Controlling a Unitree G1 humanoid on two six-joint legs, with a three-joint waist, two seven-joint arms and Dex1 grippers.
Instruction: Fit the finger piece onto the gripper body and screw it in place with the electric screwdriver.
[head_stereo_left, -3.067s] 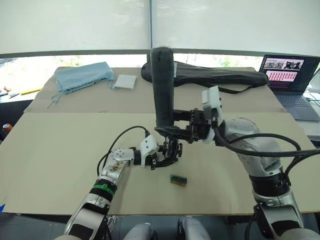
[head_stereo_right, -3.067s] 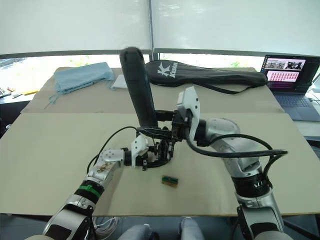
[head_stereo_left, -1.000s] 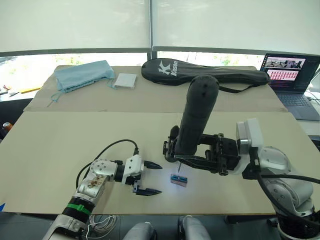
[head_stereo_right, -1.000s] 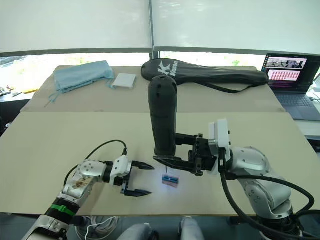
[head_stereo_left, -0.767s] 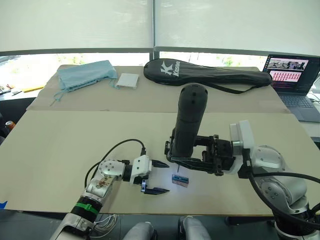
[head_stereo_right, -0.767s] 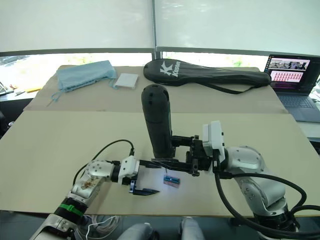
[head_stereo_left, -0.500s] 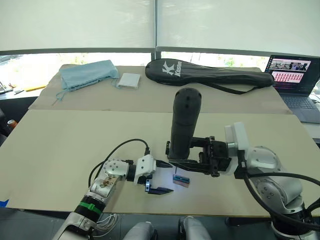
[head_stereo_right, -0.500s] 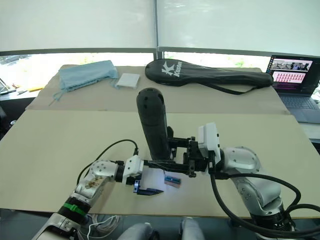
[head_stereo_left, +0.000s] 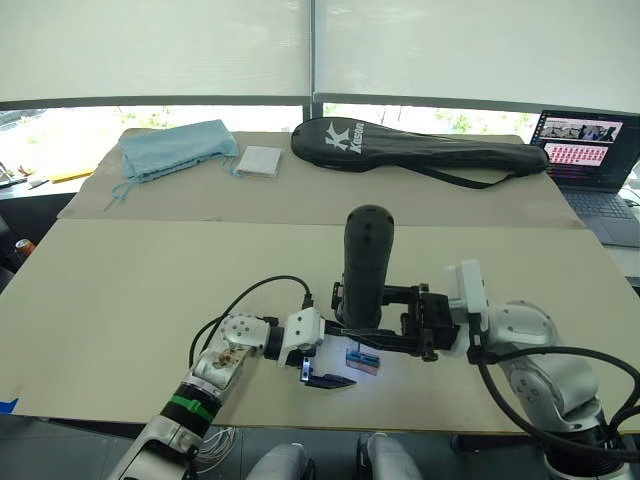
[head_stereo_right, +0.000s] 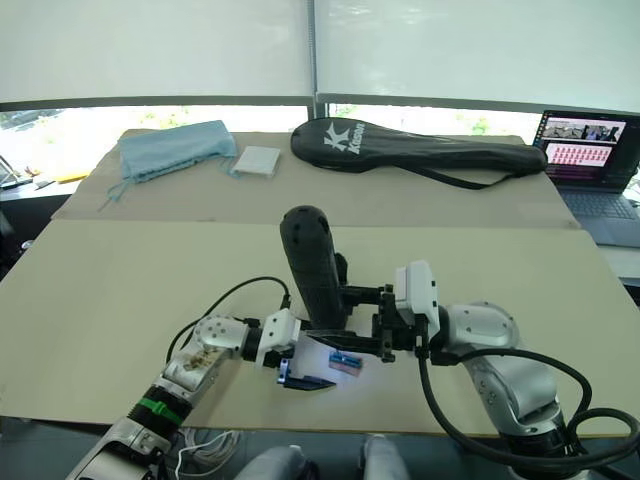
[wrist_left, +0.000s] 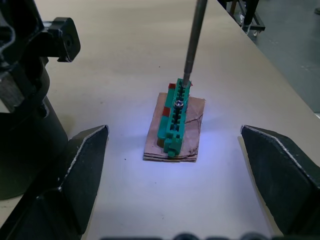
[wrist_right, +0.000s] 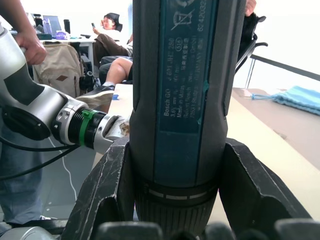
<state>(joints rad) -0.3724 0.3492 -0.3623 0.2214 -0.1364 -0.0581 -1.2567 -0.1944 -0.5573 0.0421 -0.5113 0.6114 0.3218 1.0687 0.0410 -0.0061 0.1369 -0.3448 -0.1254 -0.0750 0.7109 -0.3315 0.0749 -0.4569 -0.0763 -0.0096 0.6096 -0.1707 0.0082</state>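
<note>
Left gripper (head_stereo_left: 333, 364) low over the table, fingers spread either side of the small green block (wrist_left: 174, 119), bit tip just above the block, electric screwdriver (head_stereo_left: 365, 268) upright, clamped by right gripper (head_stereo_left: 372, 338).

Your left pincer (wrist_left: 172, 185) stands open around a green block (wrist_left: 173, 117) on a brown card (wrist_left: 174, 131). The screwdriver (wrist_left: 192, 40) bit tip is just above the block's top.

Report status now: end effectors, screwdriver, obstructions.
Left end effector open, straddling green block. Right end effector shut on electric screwdriver, upright, bit over the block's screw. Nothing between bit and block.
</note>
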